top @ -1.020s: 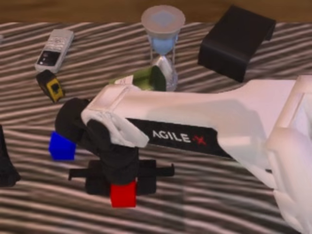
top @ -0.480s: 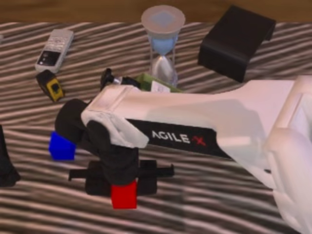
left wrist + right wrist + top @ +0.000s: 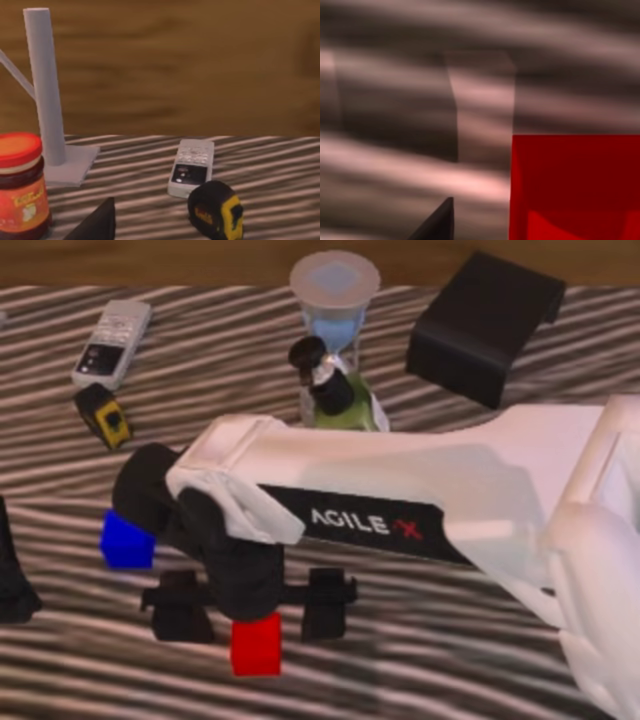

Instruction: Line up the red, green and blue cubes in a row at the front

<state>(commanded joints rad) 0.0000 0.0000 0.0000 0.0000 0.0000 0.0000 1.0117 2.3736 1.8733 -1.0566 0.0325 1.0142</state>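
The right gripper (image 3: 256, 602) is seen low over the front of the striped table (image 3: 450, 660), fingers spread apart, with the red cube (image 3: 256, 645) resting on the table between them and just in front, released. The blue cube (image 3: 126, 540) sits to its left, partly hidden by the arm (green cube not visible). The left gripper (image 3: 12, 575) is parked at the left edge; its fingers can't be judged. Behind the arm are a tipped-over olive pump bottle (image 3: 345, 400) and an hourglass (image 3: 334, 300).

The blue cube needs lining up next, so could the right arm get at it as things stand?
Probably yes. The blue cube sits exposed beside the right arm's wrist, nothing on it. The right gripper is open over the red cube, so it is free.
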